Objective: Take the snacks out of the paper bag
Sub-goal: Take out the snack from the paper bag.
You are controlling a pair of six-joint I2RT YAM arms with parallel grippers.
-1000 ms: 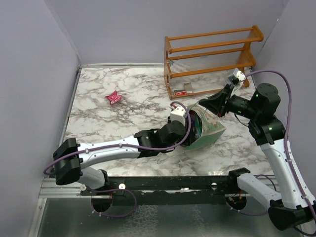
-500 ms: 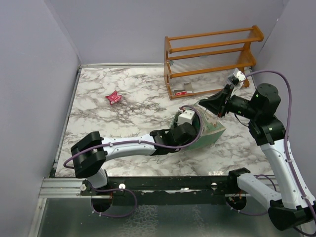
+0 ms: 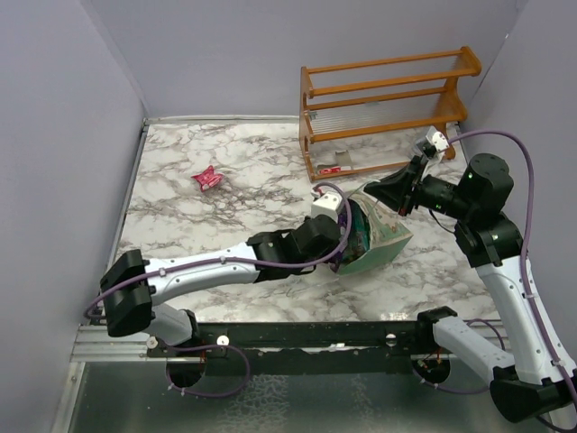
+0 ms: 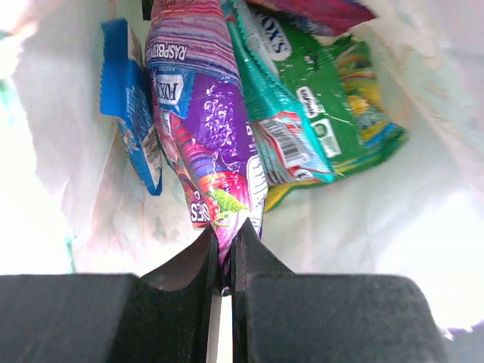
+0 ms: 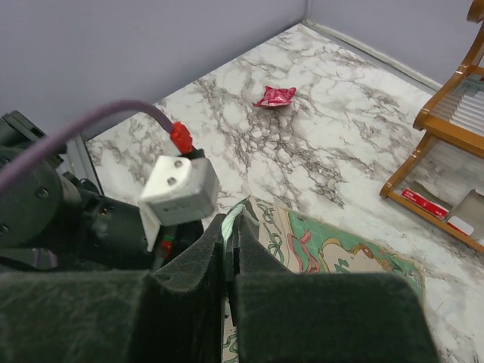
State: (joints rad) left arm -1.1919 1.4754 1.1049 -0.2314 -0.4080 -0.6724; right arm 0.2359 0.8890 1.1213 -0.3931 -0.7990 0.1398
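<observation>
The marbled table [image 3: 180, 225] carries the paper bag [image 3: 388, 245], which is thin patterned paper, tipped over with its mouth agape. The right hand [image 5: 229, 227] is pinched tight on the bag's rim. Inside the bag, the left hand [image 4: 224, 257] is clenched on only the crimped edge of a glossy purple packet [image 4: 208, 128]. I reckon that slick film could slip free, or drag out the green packet [image 4: 340, 113] beside it.

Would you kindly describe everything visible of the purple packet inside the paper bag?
The purple packet is glossy, crinkled foil printed with pink stripes, berry art and raspberry lettering. It lies lengthwise inside the paper bag, its near edge pinched in the shut left claw. A blue packet flanks one side, teal-green packets the other.
</observation>
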